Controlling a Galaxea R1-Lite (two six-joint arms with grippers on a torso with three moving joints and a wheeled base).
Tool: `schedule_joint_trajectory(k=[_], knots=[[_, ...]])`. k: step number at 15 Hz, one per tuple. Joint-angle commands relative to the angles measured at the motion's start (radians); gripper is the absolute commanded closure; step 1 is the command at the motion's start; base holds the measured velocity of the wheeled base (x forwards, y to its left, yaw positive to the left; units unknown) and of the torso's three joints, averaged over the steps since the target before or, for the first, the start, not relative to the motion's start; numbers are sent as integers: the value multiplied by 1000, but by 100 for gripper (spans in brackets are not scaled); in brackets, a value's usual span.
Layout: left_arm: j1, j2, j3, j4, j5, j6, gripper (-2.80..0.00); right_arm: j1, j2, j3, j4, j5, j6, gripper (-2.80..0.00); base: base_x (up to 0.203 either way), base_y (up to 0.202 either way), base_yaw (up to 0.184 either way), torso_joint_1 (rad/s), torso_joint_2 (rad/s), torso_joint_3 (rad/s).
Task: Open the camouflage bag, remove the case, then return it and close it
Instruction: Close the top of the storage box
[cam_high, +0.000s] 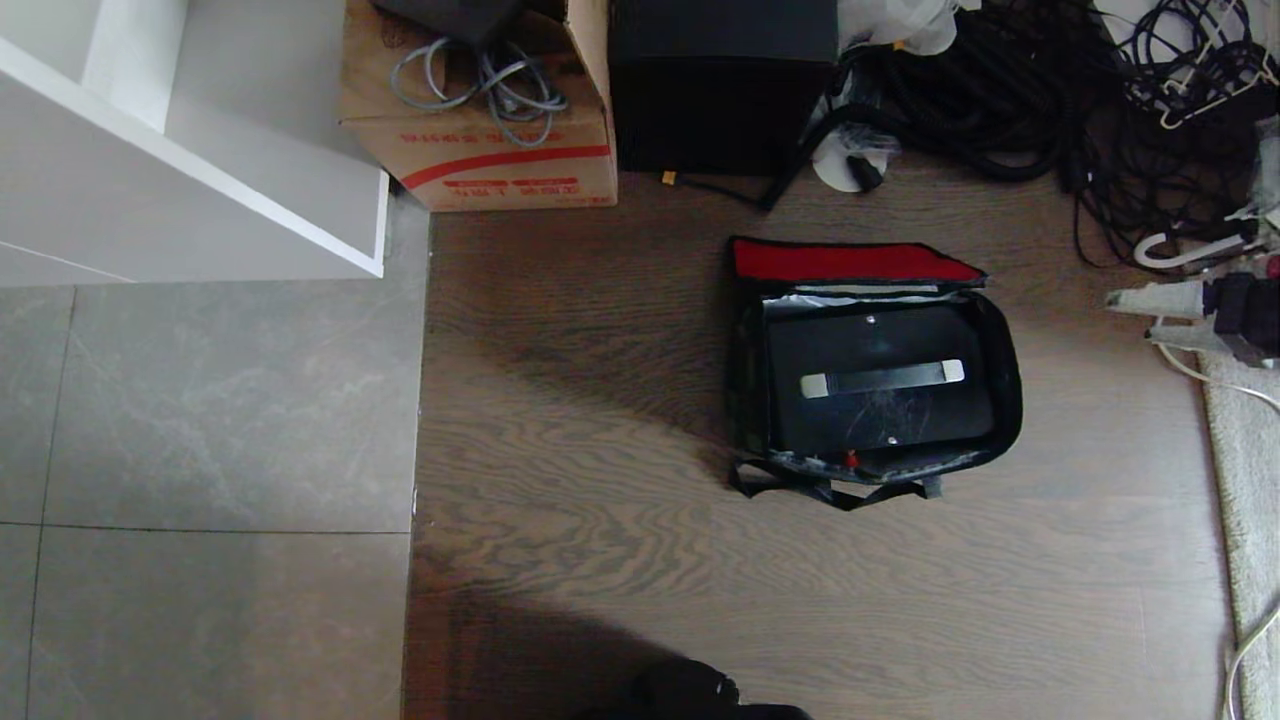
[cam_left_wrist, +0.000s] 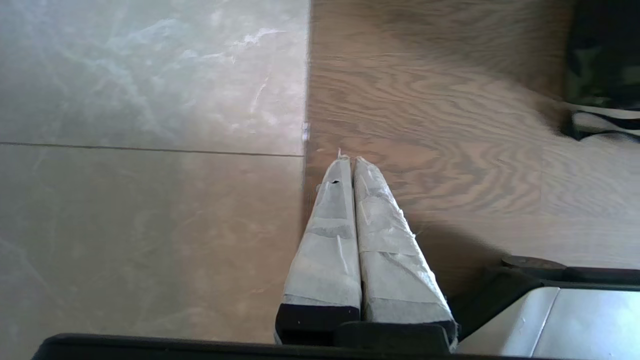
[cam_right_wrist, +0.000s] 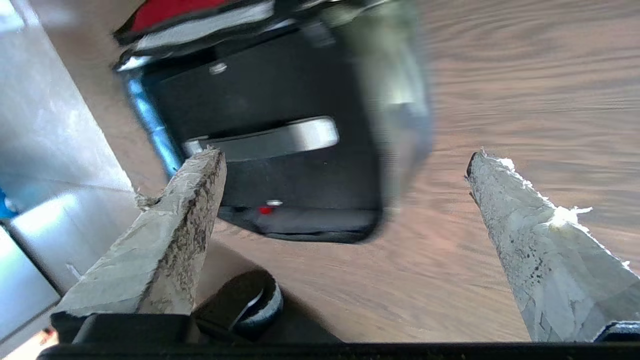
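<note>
The camouflage bag (cam_high: 1005, 385) lies open on the wooden floor, its flap with the red inner panel (cam_high: 850, 262) folded back. Inside it rests the black case (cam_high: 880, 420), with its silver-ended handle (cam_high: 882, 378) facing up. In the right wrist view the bag (cam_right_wrist: 400, 100) and the case (cam_right_wrist: 280, 90) lie ahead of my right gripper (cam_right_wrist: 345, 160), which hangs open above bare floor, nothing between its taped fingers (cam_right_wrist: 190, 210). My left gripper (cam_left_wrist: 349, 160) is moving over the floor seam with its taped fingers pressed together; a corner of the bag (cam_left_wrist: 600, 75) shows off to one side. Only my right gripper appears in the head view.
Behind the bag stand a tall black box (cam_high: 720, 85) and a cardboard box (cam_high: 490, 120) holding grey cables. Tangled black cables (cam_high: 1050, 90) fill the back right. A white shelf unit (cam_high: 190, 140) stands at the left over grey tiles (cam_high: 200, 450). A pale rug edge (cam_high: 1245, 470) runs along the right.
</note>
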Motion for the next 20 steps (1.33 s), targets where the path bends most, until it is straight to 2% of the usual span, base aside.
schedule_joint_trajectory(k=[1,4,14,20], knots=[[0,0,0,0,0,0,0,2,6,-5,1,5,0,-280,-1,-188,2,2,2,2],[0,0,0,0,0,-2,0,2,11,-7,0,5,1,-280,0,-138,-6,4,3,-1],[0,0,0,0,0,-5,0,2,8,-12,0,28,2,-280,0,0,0,0,0,0],[0,0,0,0,0,-5,0,3,5,-10,1,31,2,-280,165,0,1,2,4,4]])
